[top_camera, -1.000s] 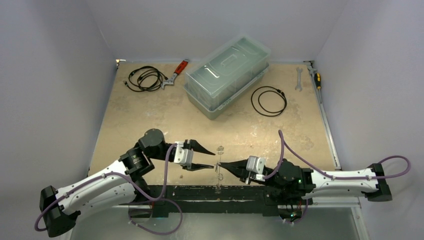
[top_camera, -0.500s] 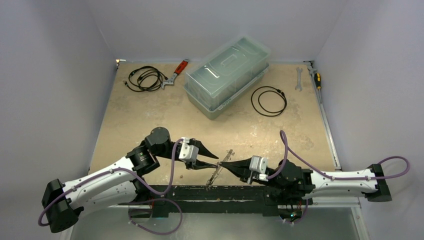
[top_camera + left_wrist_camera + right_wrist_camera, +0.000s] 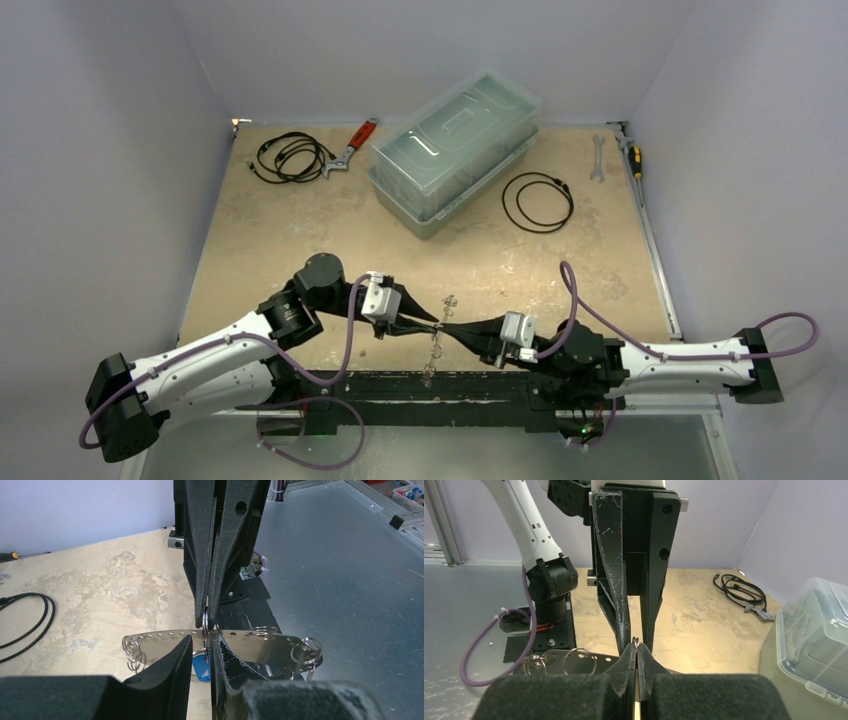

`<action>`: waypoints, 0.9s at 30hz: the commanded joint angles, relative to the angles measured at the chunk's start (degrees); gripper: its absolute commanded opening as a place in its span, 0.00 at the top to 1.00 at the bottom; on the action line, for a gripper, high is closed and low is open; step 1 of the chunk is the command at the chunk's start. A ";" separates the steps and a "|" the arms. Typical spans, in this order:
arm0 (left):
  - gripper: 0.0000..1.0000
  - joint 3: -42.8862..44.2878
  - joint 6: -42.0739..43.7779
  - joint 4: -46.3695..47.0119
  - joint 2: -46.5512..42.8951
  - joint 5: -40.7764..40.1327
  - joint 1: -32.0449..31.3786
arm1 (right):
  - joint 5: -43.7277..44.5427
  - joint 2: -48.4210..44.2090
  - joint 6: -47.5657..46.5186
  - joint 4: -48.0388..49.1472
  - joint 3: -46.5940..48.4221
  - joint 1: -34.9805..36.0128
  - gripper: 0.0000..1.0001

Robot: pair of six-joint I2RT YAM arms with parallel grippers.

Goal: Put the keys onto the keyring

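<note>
My right gripper (image 3: 446, 327) is shut on the edge of the keyring (image 3: 636, 640), a thin silvery wire ring seen edge-on. A flat silvery strip with holes (image 3: 160, 644) hangs across it, with small split rings (image 3: 306, 652) at its ends. A blue-headed key (image 3: 201, 668) shows in front of the strip; the tiny silvery keys cannot be told apart. My left gripper (image 3: 430, 322) meets the right one tip to tip. Its jaws (image 3: 202, 637) stand narrowly apart around the ring and strip. The bundle (image 3: 436, 345) is held above the table's near edge.
A clear plastic box (image 3: 455, 150) stands at the back centre. Black cable coils lie at the back left (image 3: 290, 157) and right of the box (image 3: 537, 201). A red-handled wrench (image 3: 352, 145), a spanner (image 3: 598, 157) and a screwdriver (image 3: 634, 160) lie along the back.
My left gripper has moved right up to the right gripper and its jaws have narrowed around the ring. The strip tilted, then swung back near upright. The right gripper has kept its hold.
</note>
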 commanded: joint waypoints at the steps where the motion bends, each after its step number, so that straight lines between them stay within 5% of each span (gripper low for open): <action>1: 0.83 -0.25 -1.34 3.50 0.50 1.56 0.17 | -0.32 -0.54 -0.41 4.68 -0.07 -0.01 1.00; 7: 1.00 -0.26 -1.42 3.36 0.73 1.07 0.21 | -1.37 0.09 -0.41 5.93 -0.46 0.00 1.00; 18: 1.00 1.91 1.46 -2.75 -0.70 -5.20 0.21 | -2.86 1.52 -0.36 4.84 -0.04 0.04 0.99; 23: 1.00 2.64 3.12 -5.73 -0.94 -6.67 0.17 | -2.87 1.82 0.37 3.05 1.17 -0.01 0.72; 24: 1.00 2.96 3.82 -6.74 -7.03 -7.08 0.21 | -2.82 1.65 0.43 2.74 1.34 0.00 0.68; 27: 1.00 3.99 7.22 -10.85 -0.68 -8.71 0.21 | -1.09 1.10 0.90 1.19 1.71 0.03 0.59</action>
